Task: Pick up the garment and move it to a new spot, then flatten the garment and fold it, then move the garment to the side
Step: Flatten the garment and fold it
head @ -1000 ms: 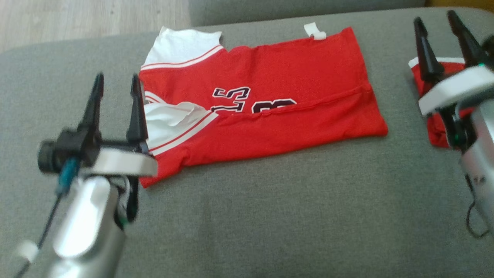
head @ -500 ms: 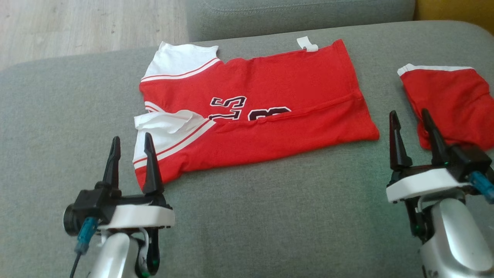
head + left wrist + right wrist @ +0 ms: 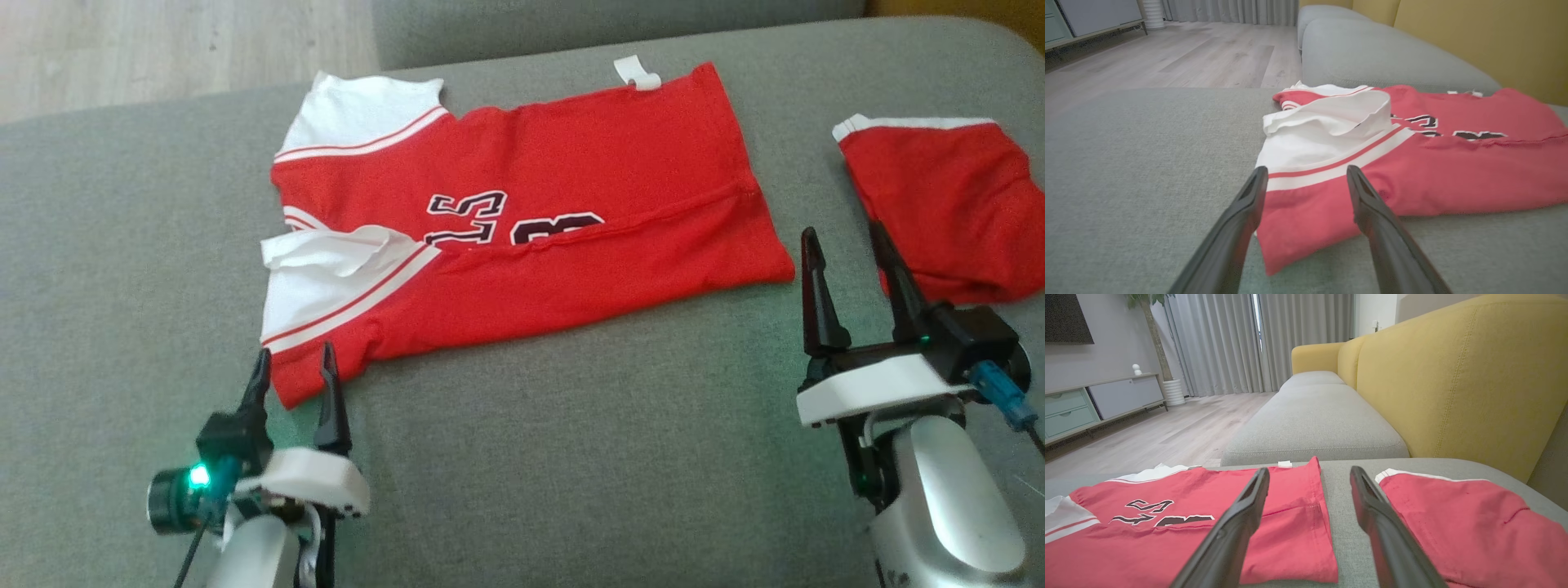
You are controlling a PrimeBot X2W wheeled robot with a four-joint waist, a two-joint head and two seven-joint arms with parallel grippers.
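A red jersey (image 3: 555,212) with white sleeves and black lettering lies folded lengthwise on the grey cushion (image 3: 571,457). One white sleeve (image 3: 1327,122) is rumpled at its left end. My left gripper (image 3: 294,363) is open at the jersey's near-left corner (image 3: 1290,232), fingers apart over the red hem. My right gripper (image 3: 845,245) is open with nothing in it, in the gap between the jersey's right edge (image 3: 1306,522) and a second red garment (image 3: 939,196).
The second red garment (image 3: 1461,522) with a white band lies at the right of the cushion. A yellow sofa back (image 3: 1453,375) rises behind. Another grey cushion (image 3: 1314,416) extends beyond, and wooden floor (image 3: 1167,57) lies to the left.
Both arms have drawn back toward the near edge and lowered. The left gripper went from beside the white sleeve to the jersey's near-left corner. The head camera has shifted slightly.
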